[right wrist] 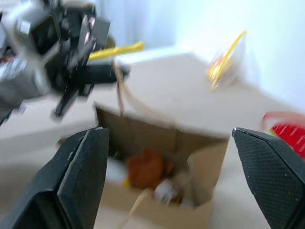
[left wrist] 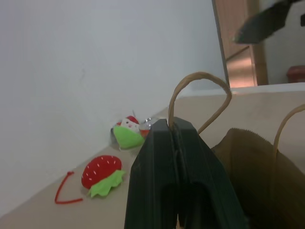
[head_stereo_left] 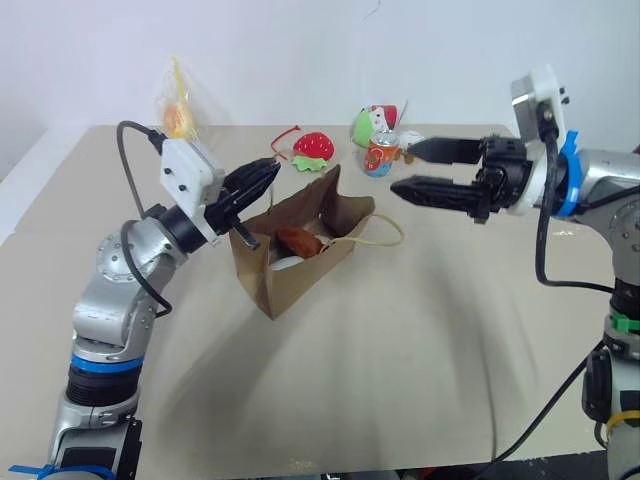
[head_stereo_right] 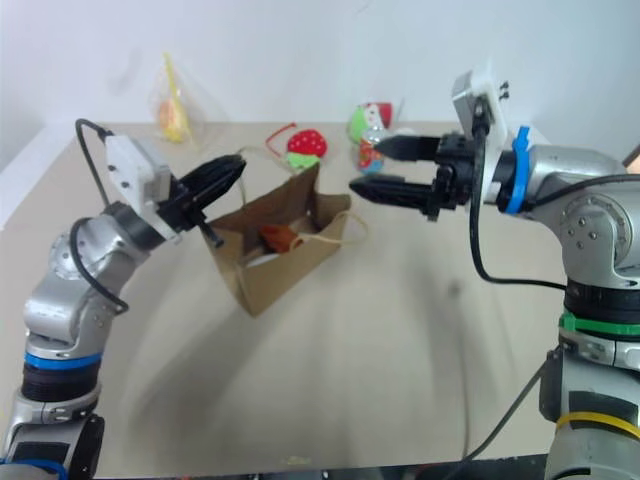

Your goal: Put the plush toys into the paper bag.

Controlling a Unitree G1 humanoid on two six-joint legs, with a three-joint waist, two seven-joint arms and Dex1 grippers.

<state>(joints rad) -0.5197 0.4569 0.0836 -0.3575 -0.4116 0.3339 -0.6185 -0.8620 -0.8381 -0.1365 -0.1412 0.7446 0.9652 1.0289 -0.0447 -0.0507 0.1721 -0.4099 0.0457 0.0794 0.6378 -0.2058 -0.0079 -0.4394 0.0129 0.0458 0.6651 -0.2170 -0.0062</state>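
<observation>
Beige and bare, the table (head_stereo_left: 400, 400) is the biggest thing in front of you, running back to a white wall. Near its middle your brown paper bag (head_stereo_left: 295, 262) stands upright with its mouth open upward, creased along its sides, one cord loop handle sticking out in the air to its right.

Your left gripper (head_stereo_left: 262, 175) is at the bag's left upper edge with its black fingers pressed together; in the left wrist view the other cord handle (left wrist: 200, 98) rises from between them, so you are pinching that handle. Your right gripper (head_stereo_left: 420, 170) hangs in the air to the right of the bag, clear of it, fingers spread wide with nothing between them.

Inside the bag you can see the brown monkey plush (head_stereo_left: 298, 240) lying on top, with a white bit showing below it; I cannot tell whether that is the egg plush.

On the far side of the table sit the red strawberry plush (head_stereo_left: 313, 149), a small can (head_stereo_left: 381, 154) beside a white-and-green toy (head_stereo_left: 366, 124), and a clear yellowish plastic bag (head_stereo_left: 176, 105) at the far left.
</observation>
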